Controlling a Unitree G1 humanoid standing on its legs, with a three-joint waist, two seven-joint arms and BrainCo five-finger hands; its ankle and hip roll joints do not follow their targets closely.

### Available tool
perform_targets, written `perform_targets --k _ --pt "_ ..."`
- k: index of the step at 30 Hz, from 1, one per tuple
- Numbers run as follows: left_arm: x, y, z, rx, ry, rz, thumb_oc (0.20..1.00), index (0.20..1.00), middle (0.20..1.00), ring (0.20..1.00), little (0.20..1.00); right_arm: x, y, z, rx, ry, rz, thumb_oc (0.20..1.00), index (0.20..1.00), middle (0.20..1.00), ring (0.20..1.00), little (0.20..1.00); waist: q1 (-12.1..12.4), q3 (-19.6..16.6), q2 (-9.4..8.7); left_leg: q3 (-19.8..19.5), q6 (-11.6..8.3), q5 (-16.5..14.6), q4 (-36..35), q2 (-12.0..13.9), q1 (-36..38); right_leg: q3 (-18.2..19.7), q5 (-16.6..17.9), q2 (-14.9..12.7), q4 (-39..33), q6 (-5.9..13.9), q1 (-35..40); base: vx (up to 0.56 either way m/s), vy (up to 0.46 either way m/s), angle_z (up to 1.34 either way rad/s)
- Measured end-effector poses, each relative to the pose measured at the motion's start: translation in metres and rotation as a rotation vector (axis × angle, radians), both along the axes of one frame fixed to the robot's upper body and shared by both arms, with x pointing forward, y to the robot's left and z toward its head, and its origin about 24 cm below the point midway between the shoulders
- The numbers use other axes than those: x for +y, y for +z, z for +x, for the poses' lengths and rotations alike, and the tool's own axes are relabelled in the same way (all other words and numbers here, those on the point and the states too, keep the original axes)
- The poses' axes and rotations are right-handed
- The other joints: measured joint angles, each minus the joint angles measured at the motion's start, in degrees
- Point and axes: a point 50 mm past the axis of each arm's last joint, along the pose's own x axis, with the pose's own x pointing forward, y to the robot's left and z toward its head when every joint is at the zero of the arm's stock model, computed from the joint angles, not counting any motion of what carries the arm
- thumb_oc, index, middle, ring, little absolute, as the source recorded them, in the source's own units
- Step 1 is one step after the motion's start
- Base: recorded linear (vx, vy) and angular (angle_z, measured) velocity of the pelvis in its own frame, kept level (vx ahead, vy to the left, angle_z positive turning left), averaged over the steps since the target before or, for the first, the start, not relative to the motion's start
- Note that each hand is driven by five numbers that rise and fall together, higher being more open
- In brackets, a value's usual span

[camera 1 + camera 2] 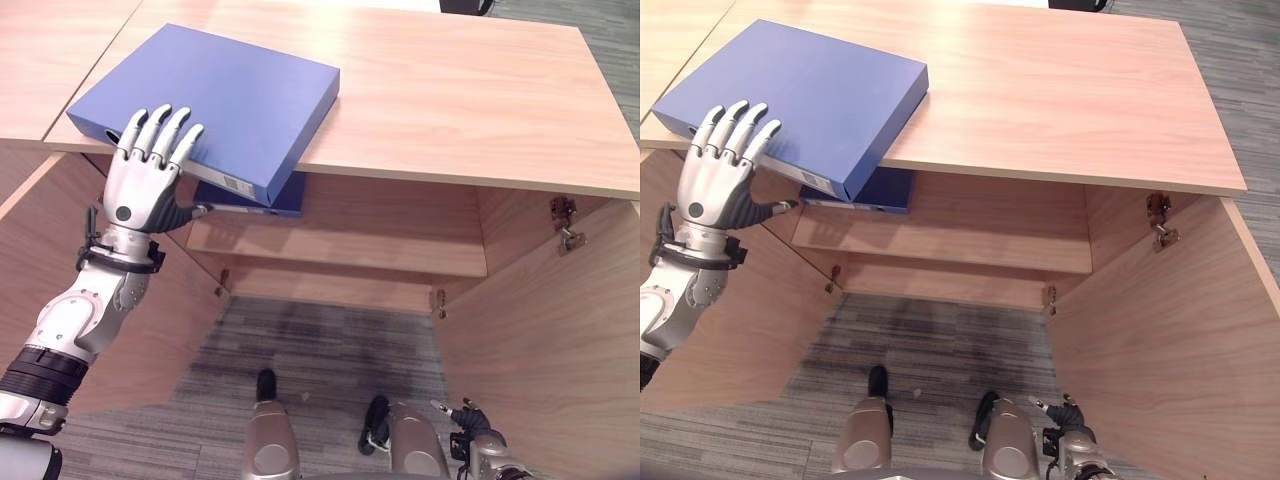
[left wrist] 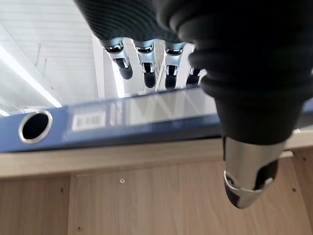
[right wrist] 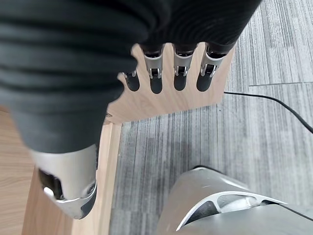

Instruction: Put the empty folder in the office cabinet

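Left hand: the robot's left hand point(image 1: 140, 190) reaches up to the near left corner of the cabinet top point(image 1: 470, 100), fingers point(image 1: 160, 135) straight and spread flat above the cover of a blue folder point(image 1: 220, 95), thumb point(image 1: 195, 211) stretched out beneath the folder's overhanging edge. It hovers just over the folder rather than closing around it.

Folder: the blue folder lies flat on the cabinet top under the left hand's fingertips, turned at an angle, its near corner jutting past the front edge just beside the thumb. In the left wrist view its spine point(image 2: 122, 120) faces the hand, with a round finger hole point(image 2: 35, 126) and a pale label point(image 2: 88, 120).

Second folder: another blue folder point(image 1: 265, 200) sits on the cabinet's inner shelf point(image 1: 350, 245), just below and beyond the thumb, partly hidden by the one above.

Cabinet: both doors stand open, the left door point(image 1: 60, 270) beside the left forearm, the right door point(image 1: 560, 330) well away on the far side.

Right hand: the right hand point(image 1: 468, 418) hangs low, well apart from the folder, near the right door above grey carpet point(image 3: 220, 132); in its wrist view the fingers point(image 3: 180, 76) are relaxed and hold nothing.
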Motion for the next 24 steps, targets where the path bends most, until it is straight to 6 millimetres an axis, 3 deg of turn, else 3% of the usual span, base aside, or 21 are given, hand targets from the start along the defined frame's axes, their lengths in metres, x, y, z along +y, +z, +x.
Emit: perform_targets --k 4,18,24 --pt "-0.004 -0.001 0.002 0.017 -0.011 0.01 1.0 1.0 1.0 1.0 1.0 0.0 0.0 0.0 0.0 0.0 0.0 1.0 1.0 1.0 1.0 1.0 0.0 0.0 0.0 0.4 -0.15 -0.3 0.5 0.0 0.0 0.5 0.0 0.0 0.0 0.18 -0.1 0.0 0.01 -0.05" --pt "-0.014 0.024 0.014 -0.017 -0.039 0.087 1.0 1.0 1.0 1.0 1.0 0.0 -0.001 0.0 0.019 -0.002 0.003 1.0 1.0 1.0 1.0 1.0 -0.4 0.0 -0.01 1.0 -0.16 -0.3 0.6 0.0 0.0 1.1 0.2 0.0 0.0 0.41 -0.5 0.0 0.004 -0.01" --pt "-0.015 0.023 0.015 -0.013 -0.044 0.09 1.0 1.0 1.0 1.0 1.0 0.0 0.0 0.0 0.017 -0.001 0.003 1.0 1.0 1.0 1.0 1.0 -1.0 0.0 -0.01 1.1 -0.09 -0.3 0.5 0.0 0.0 1.2 0.2 0.0 -0.1 0.42 -0.5 0.0 0.0 0.0"
